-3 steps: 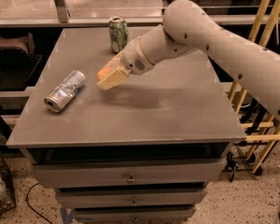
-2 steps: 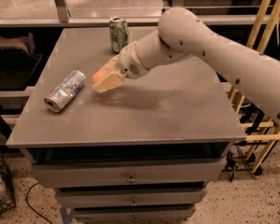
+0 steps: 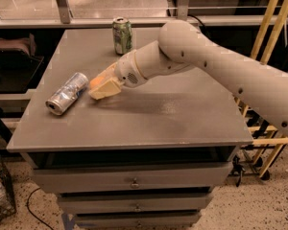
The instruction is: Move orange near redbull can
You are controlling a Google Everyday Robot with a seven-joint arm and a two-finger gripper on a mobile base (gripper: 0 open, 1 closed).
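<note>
The redbull can (image 3: 66, 93), slim, silver with blue patches and dented, lies on its side at the left of the grey table (image 3: 149, 123). My gripper (image 3: 102, 84) is low over the table just right of the can, shut on the orange (image 3: 95, 82), of which only a small orange patch shows between the fingers. The orange is a short way from the can's upper end and not touching it.
A wider green and white can (image 3: 122, 35) stands upright at the table's back edge, behind my arm. The table has drawers below. A wooden frame (image 3: 273, 28) stands at the right, and dark shelving at the left.
My gripper has moved left and down with the orange in it, closer to the lying redbull can. The cans have not moved.
</note>
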